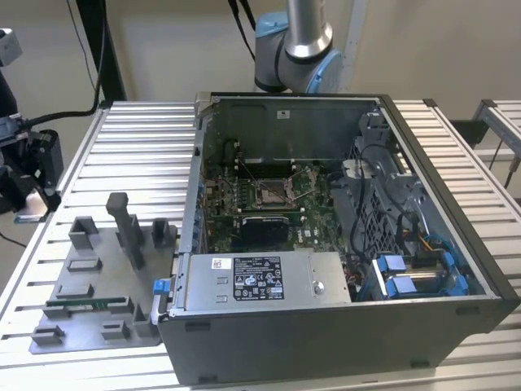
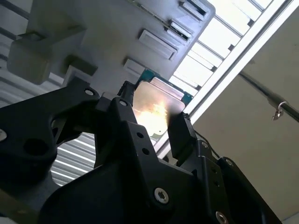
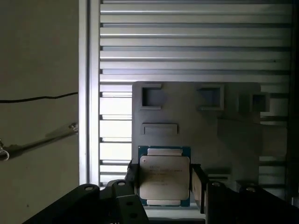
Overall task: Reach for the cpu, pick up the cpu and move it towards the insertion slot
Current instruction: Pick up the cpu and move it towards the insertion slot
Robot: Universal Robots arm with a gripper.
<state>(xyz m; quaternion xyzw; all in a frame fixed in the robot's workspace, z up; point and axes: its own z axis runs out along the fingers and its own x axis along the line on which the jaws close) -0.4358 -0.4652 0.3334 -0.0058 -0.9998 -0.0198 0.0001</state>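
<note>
In both wrist views my gripper [image 3: 164,181] is shut on the cpu [image 3: 164,175], a flat square chip with a pale metallic face and a green edge. One black finger [image 3: 132,179] presses each of two opposite sides. In the second wrist view the cpu [image 2: 156,109] glints between the fingers [image 2: 180,133], held off the grey tray [image 2: 117,28] behind it. The insertion slot [image 1: 273,194], a square socket with a shiny frame and wire levers, lies on the board inside the open computer case [image 1: 342,326], far from the tray.
The grey tray [image 1: 98,326] with upright blocks and a thin green memory stick [image 1: 85,305] sits on the ribbed metal table [image 1: 138,155], at the exterior view's left of the case. The case walls, cables and blue drive bays [image 1: 415,273] surround the board. The arm's base [image 1: 293,49] stands behind the case.
</note>
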